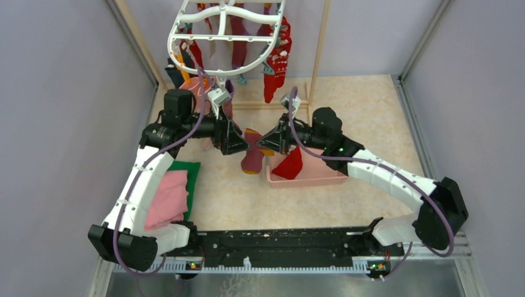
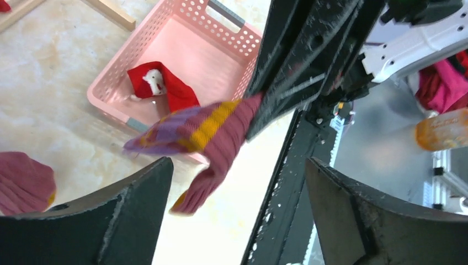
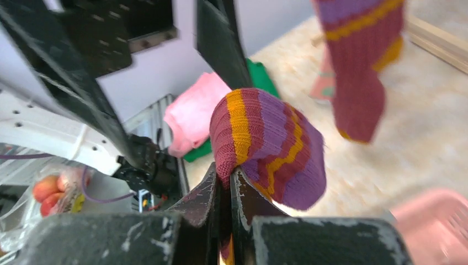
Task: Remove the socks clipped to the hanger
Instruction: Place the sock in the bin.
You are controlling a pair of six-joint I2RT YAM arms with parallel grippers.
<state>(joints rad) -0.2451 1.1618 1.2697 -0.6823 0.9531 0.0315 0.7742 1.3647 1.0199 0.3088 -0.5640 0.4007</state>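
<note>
Far left on the beige tabletop (image 1: 371,124), a folded pink cloth (image 1: 168,198) lies on a folded green cloth (image 1: 190,173), just beside the left arm (image 1: 139,185). Up top, left of centre, is the white plastic oval hanger (image 1: 186,37) with cross bars. Several red fabric socks (image 1: 240,49) hang clipped under it, with a dark sock (image 1: 175,71) at its left edge and a red sock with white pattern (image 1: 278,65) at its right edge. A thin wooden pole (image 1: 319,49) stands upright just right of the hanger.

The left gripper (image 1: 243,144) sits below the hanger, pointing right, jaws released and spread wide, gripping nothing. Tip to tip with it is the right gripper (image 3: 226,182), jaws clenched on a maroon knit sock with purple and yellow stripes (image 3: 265,143). That sock is off the hanger and pinched at a fold. It bulges above the fingers in the right wrist view, and its loose end dangles over the table in the left wrist view.

A second maroon striped sock (image 3: 359,72) hangs further back; what holds it is out of frame.

Right of the grippers, a pink perforated plastic basket (image 1: 322,179) sits on the table with a red sock with a white figure (image 2: 157,83) inside. The right arm (image 1: 396,179) curves back to the far right.
</note>
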